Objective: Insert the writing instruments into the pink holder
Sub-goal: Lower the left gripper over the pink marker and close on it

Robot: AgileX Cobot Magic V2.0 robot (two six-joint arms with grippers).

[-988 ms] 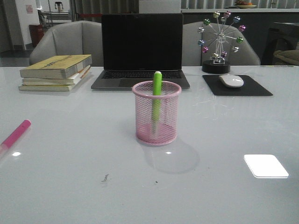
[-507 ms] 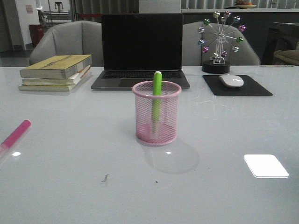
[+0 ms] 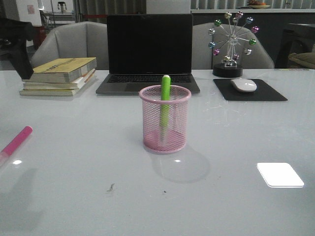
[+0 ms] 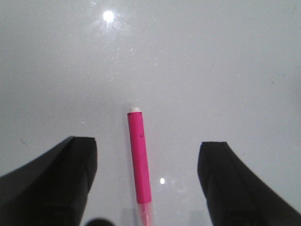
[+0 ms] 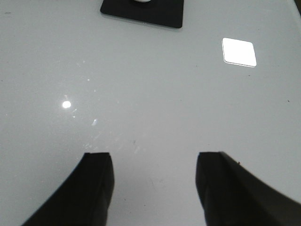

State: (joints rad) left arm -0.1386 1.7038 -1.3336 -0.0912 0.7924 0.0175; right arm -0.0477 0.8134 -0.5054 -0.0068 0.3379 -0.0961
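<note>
The pink holder (image 3: 177,123) stands upright mid-table, in front of the laptop. The green marker (image 3: 166,91) stands inside it, its pale tip poking above the rim. The magenta marker (image 3: 17,140) lies flat near the table's left edge. In the left wrist view this marker (image 4: 139,155) lies on the table below and between the fingers of my open left gripper (image 4: 148,143), untouched. A dark part of my left arm (image 3: 19,49) shows at the upper left. My right gripper (image 5: 154,156) hangs open over bare table, holding nothing.
A laptop (image 3: 150,49) stands behind the holder, and a stack of books (image 3: 59,76) lies at the back left. At the back right are a mouse (image 3: 243,85) on a black pad (image 3: 268,93) and a ferris-wheel ornament (image 3: 231,44). A flat white square lies front right.
My left arm has come into the front view at the upper left, casting a faint shadow on the table's front left. The holder and both markers have not moved.
</note>
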